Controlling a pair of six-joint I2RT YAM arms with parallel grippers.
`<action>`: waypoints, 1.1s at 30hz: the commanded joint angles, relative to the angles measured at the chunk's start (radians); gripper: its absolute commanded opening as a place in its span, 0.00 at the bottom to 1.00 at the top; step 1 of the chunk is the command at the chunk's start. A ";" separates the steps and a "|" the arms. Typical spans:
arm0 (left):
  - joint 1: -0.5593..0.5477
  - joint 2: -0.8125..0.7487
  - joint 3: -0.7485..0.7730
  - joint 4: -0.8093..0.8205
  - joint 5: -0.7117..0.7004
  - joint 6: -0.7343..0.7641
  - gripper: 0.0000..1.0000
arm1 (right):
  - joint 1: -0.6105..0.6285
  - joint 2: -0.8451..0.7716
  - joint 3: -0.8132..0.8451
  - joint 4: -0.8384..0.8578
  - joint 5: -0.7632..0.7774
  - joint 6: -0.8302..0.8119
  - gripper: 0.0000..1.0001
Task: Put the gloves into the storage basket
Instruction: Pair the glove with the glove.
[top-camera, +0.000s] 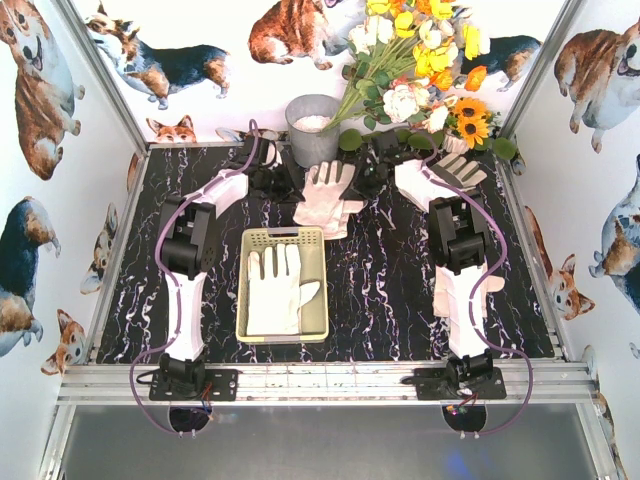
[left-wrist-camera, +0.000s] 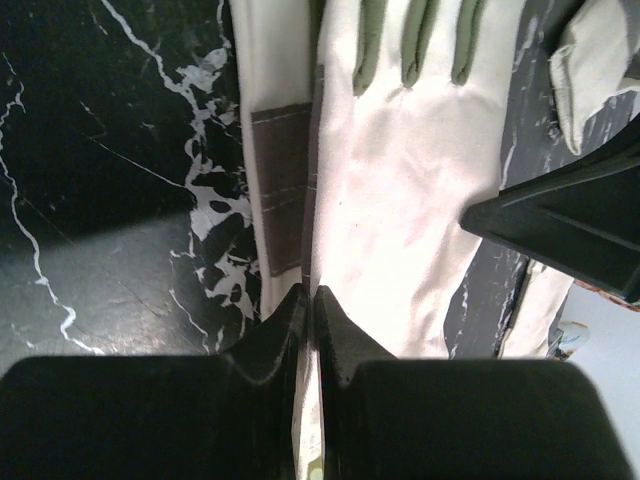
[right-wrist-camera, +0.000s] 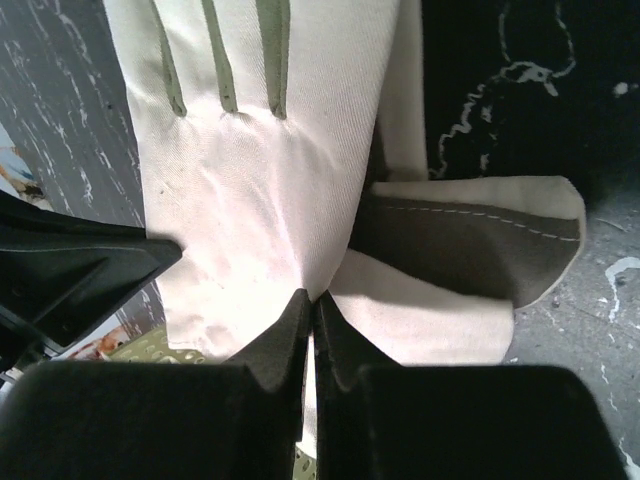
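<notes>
One glove (top-camera: 275, 290) is already lying in the storage basket (top-camera: 244, 300). I am pinching the top glove (top-camera: 330, 185) of those stacked just behind it, with my left gripper (left-wrist-camera: 308, 300) and right gripper (right-wrist-camera: 308, 305) both closed on its edges. A far glove (top-camera: 450, 172) is waiting by the flowers (top-camera: 420, 60). I am not making out how many are stacked.

Lab booth: corgi-print walls (top-camera: 40, 150), aluminium frame (top-camera: 320, 381)

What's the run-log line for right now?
left gripper: shut on work glove | right gripper: shut on same work glove | storage basket: holds second glove
</notes>
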 joint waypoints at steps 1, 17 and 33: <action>-0.011 -0.091 -0.046 0.076 -0.028 -0.033 0.00 | -0.001 -0.069 0.137 -0.052 0.029 -0.102 0.00; -0.043 -0.032 -0.056 0.074 -0.084 -0.044 0.00 | -0.001 0.053 0.277 -0.192 0.094 -0.233 0.00; -0.056 0.034 -0.037 0.036 -0.101 -0.043 0.00 | -0.002 0.112 0.280 -0.196 0.105 -0.257 0.00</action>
